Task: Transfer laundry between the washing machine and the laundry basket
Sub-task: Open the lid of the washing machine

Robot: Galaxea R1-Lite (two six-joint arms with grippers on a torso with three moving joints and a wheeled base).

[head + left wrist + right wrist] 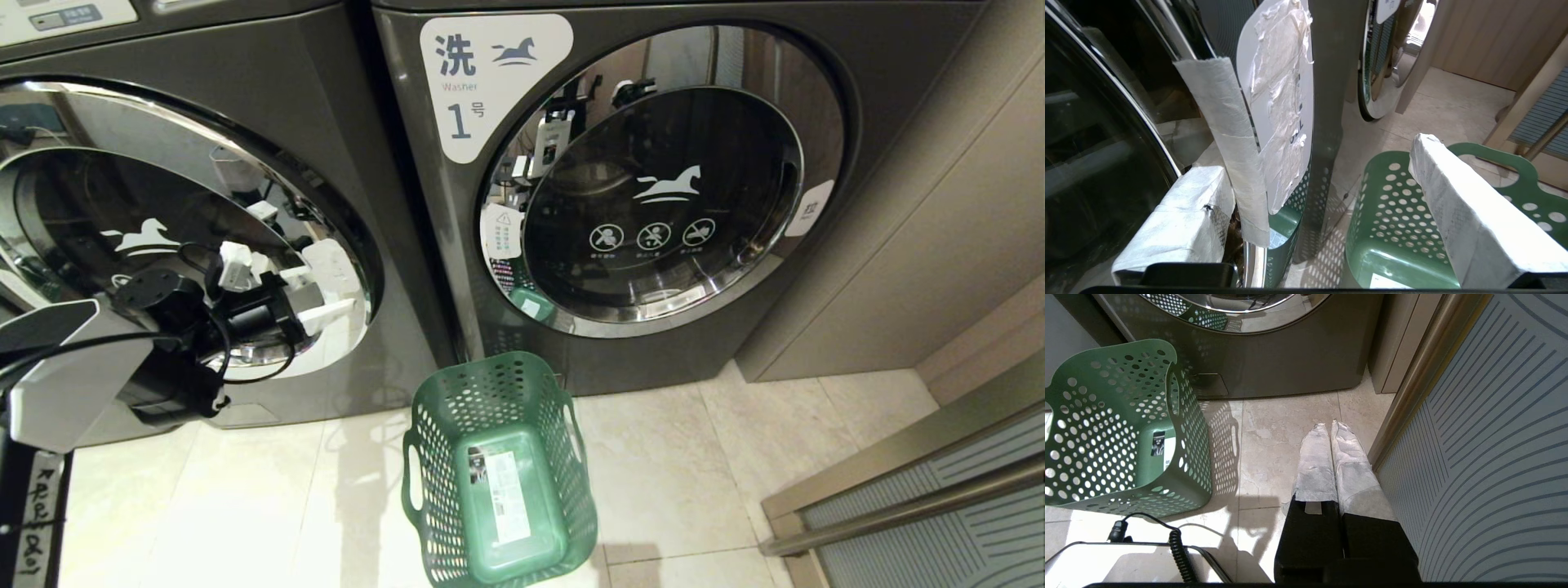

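The washing machine (326,106) is the dark grey front-loader on the left, its round chrome-rimmed door (163,229) closed. My left gripper (302,294) is open at the door's right edge. In the left wrist view (1314,159) one taped finger (1180,216) lies against the glass and the other (1453,204) hangs over the basket, with the chrome rim (1253,261) and a tape-covered white label (1278,102) between them. The green laundry basket (457,392) (1404,212) (1106,416) stands empty on the floor, a white sticker on its bottom. No laundry is in view. My right gripper (1331,424) is shut, pointing at the floor.
The like machine labelled "1" (669,204) stands to the right, door closed. A beige cabinet side (939,245) and a striped panel with a metal rail (939,506) close off the right. Pale tiled floor (694,474) surrounds the basket. A coiled cable (1180,547) lies near the robot's base.
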